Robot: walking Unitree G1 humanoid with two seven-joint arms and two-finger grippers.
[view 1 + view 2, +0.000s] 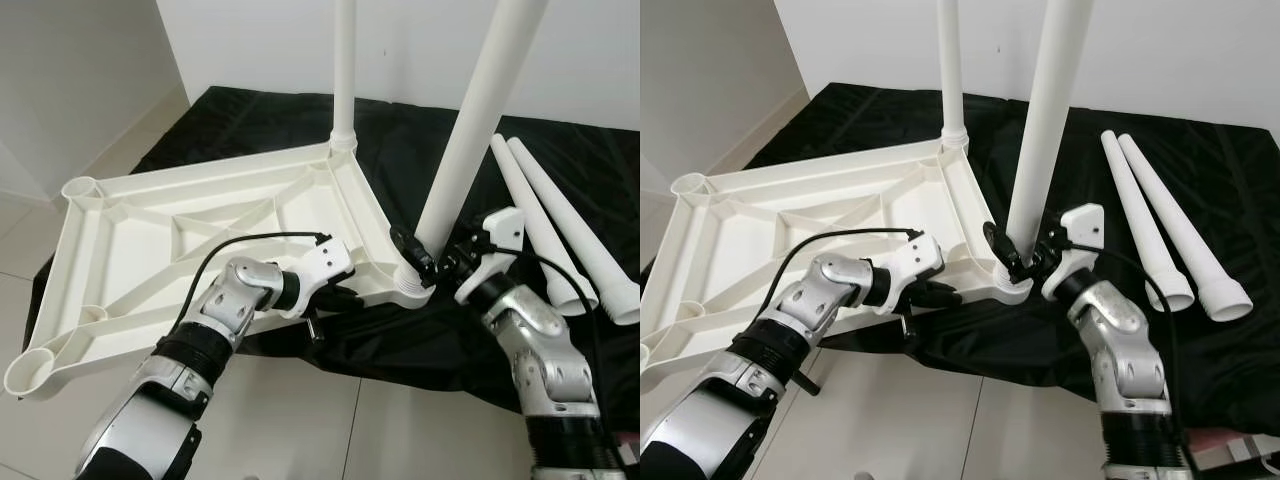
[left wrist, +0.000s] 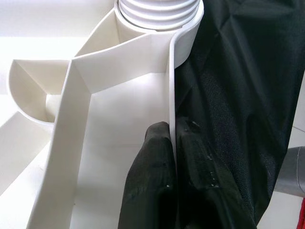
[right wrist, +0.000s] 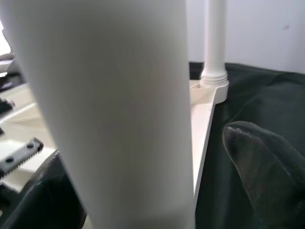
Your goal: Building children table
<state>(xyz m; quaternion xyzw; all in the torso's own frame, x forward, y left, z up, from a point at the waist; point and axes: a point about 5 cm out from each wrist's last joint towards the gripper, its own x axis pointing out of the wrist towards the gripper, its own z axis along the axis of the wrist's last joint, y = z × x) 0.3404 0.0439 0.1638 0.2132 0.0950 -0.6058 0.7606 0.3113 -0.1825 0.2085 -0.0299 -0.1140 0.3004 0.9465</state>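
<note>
The white table top [image 1: 150, 195] lies upside down, half on a black cloth [image 1: 250, 120]. Two white legs stand in its sockets: one at the far corner [image 1: 344, 70], one at the near right corner [image 1: 470, 120]. My left gripper [image 1: 343, 294] is shut on the table top's rim [image 2: 172, 86], just left of the near leg's socket [image 2: 159, 12]. My right gripper [image 1: 432, 262] is at the base of the near leg [image 3: 124, 105], open, with a finger [image 3: 267, 167] on either side of it; the right finger stands clear of the leg.
Two loose white legs [image 1: 560, 230] lie side by side on the cloth at the right. Pale tiled floor [image 1: 330, 430] runs along the near side and left. A white wall [image 1: 420, 40] stands behind the cloth. Cables run along both arms.
</note>
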